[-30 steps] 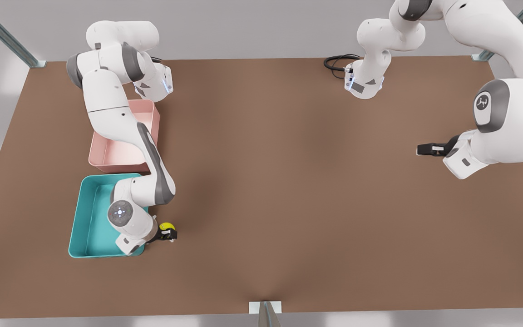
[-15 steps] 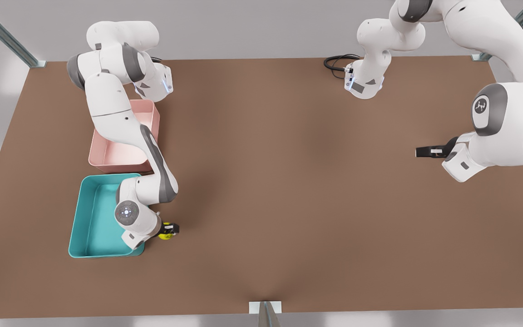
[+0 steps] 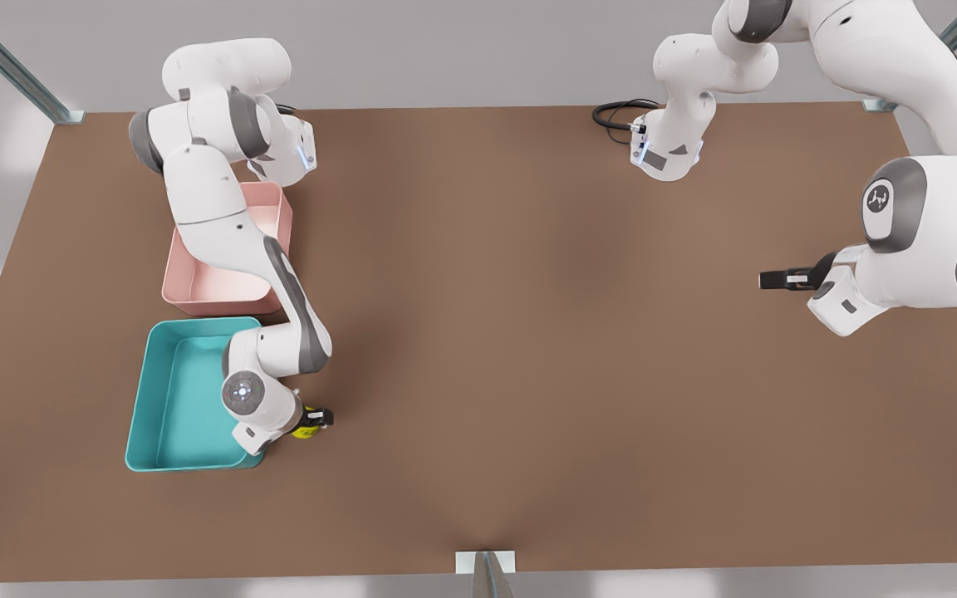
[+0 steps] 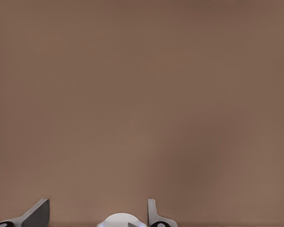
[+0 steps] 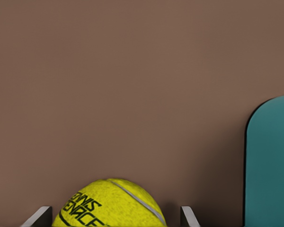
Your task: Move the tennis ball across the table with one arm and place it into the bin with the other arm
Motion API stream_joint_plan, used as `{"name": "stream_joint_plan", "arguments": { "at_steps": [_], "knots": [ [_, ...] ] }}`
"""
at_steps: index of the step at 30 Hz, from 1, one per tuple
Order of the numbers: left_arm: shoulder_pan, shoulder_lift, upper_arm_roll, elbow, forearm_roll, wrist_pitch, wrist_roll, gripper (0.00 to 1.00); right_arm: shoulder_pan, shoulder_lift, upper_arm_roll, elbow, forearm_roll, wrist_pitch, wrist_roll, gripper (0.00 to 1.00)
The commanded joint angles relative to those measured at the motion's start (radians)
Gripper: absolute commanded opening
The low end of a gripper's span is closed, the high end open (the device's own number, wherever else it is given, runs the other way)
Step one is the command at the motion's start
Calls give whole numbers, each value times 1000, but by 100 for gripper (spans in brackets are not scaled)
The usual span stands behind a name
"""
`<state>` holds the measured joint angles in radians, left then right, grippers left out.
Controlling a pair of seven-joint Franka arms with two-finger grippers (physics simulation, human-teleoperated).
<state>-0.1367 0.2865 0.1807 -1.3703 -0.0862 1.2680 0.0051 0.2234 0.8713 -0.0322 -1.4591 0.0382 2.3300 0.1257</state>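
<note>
One tennis ball between right hand fingers, beside bin.

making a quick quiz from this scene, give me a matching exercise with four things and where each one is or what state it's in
Things:
1. tennis ball
2. teal bin
3. pink tray
4. left gripper

Places or states:
A. over bare table at the front view's right, holding nothing
B. between the right gripper's fingers, just outside the teal bin
C. partly under an arm, next to the teal bin
D. nothing visible inside, at the front view's left

Pairs: 1-B, 2-D, 3-C, 4-A
</note>
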Motion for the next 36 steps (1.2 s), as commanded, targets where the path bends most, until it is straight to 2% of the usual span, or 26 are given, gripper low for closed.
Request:
{"name": "stream_joint_plan", "arguments": {
  "at_steps": [1, 3, 4, 5, 6, 7, 13, 18, 21, 26, 27, 31, 33, 36],
  "knots": [
    [0, -1, 0, 0, 0, -2, -17, 100, 1, 3, 0, 0, 2, 5, 0, 100],
    [0, 0, 0, -1, 0, -3, -19, 100, 1, 5, 0, 2, 2, 5, 0, 100],
    [0, 5, 0, -1, 0, -3, -19, 100, 1, 3, 0, 2, 2, 5, 0, 95],
    [-1, 5, 0, -1, 0, -3, -19, 100, 1, 3, 0, 2, 2, 5, -1, 79],
    [-1, 5, 0, -1, 0, -3, -19, 100, 1, 3, 0, 3, 2, 5, -1, 71],
    [-1, 5, 0, -1, 0, -3, -19, 100, 1, 3, 0, 5, 2, 5, -1, 70],
    [-1, 6, 0, -1, 0, -1, -19, 100, -6, -29, 2, 17, 9, 3, -11, 70],
    [0, 6, 0, -1, 0, -1, -19, 100, -18, -209, 3, -46, 14, -90, -40, 71],
    [2, 6, 0, -1, 0, -1, -19, 100, -90, -276, 2, -49, 14, -211, -139, 71],
    [-4, 5, 0, 0, 3, -1, -17, 100, -246, -221, -5, -38, 11, -238, -340, 71],
    [-4, 5, -1, 0, 3, -1, -17, 100, -246, -206, -5, -35, 11, -230, -340, 100],
    [-3, 5, -1, 0, 3, 1, -17, 100, -234, -201, 3, -30, 15, -242, -311, 100],
    [-3, 5, 0, 0, 3, -1, -17, 100, -184, -259, 5, -24, 12, -444, -74, 100],
    [-3, 5, -1, 0, 3, -1, -19, 100, -116, -353, 3, 256, -37, -988, 26, 100]
  ]
}}
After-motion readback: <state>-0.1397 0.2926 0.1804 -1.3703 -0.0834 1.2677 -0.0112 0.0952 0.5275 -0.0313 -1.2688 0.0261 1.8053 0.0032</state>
